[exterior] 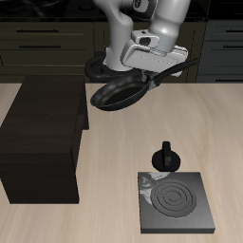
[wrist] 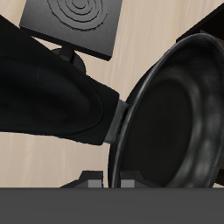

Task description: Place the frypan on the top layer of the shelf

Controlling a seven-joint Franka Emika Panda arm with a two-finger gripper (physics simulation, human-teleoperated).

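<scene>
The gripper [exterior: 142,65] carries the frypan [exterior: 117,92] aloft by its rim, tilted, above the table [exterior: 114,190] just beside the shelf [exterior: 43,142]; its jaws appear clamped on the rim, though the contact itself is hidden. To finish well, level the pan, bring it over the shelf's flat top, and lower before letting go. The pan holds nothing. A stove plate [exterior: 176,201] and its knob [exterior: 166,157] sit nearer the table's front edge.

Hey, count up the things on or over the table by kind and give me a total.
Frypan: 1
Shelf: 1
Stove plate: 1
Total: 3
</scene>
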